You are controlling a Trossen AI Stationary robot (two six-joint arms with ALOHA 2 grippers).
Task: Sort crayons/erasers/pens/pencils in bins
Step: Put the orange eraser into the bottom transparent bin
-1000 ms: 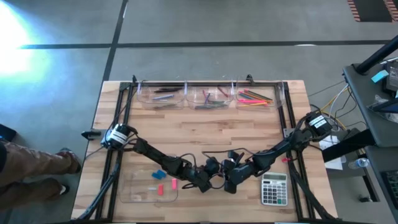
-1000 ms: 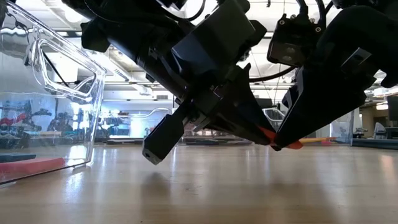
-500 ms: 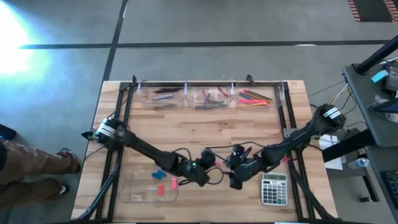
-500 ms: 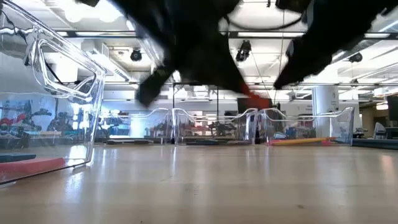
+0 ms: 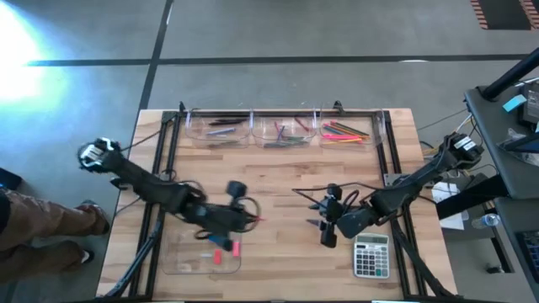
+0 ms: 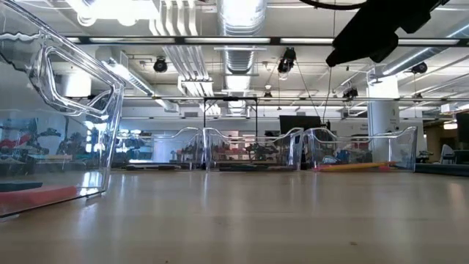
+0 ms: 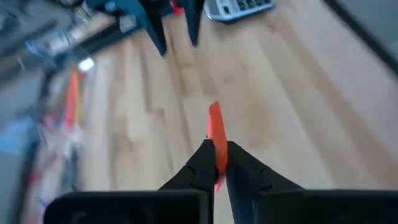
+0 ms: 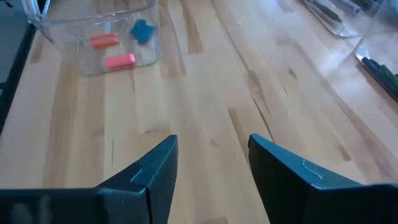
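Four bins show in the high view: three small tubs (image 5: 282, 128) in a row along the top edge of the table (image 5: 278, 181), and one shallow tray (image 5: 189, 261) at lower left. The left tub holds dark pens (image 5: 221, 130), the middle one mixed green and pink crayons (image 5: 290, 135), the right one orange and pink pencils (image 5: 341, 130); none of these can be counted from this height. In the tray I count at least three erasers (image 5: 221, 252), one blue and two pink or red.

The left gripper (image 5: 253, 220) sits left of centre, at the tray's upper right corner, its fingers clamped on a short orange-red stick (image 7: 217, 143), apparently an eraser. Only the left wrist view makes that grip plain; from above the stick is a mere red speck. The right gripper (image 5: 327, 236) lies right of centre, just beside the grey calculator (image 5: 370, 254), its fingers spread apart with nothing between them, as the right wrist view shows over bare wood.

The right wrist view also gives the tray's contents closer: one blue block and two pink-orange ones. The low view shows the tubs side-on and only a dark piece of an arm at upper right.
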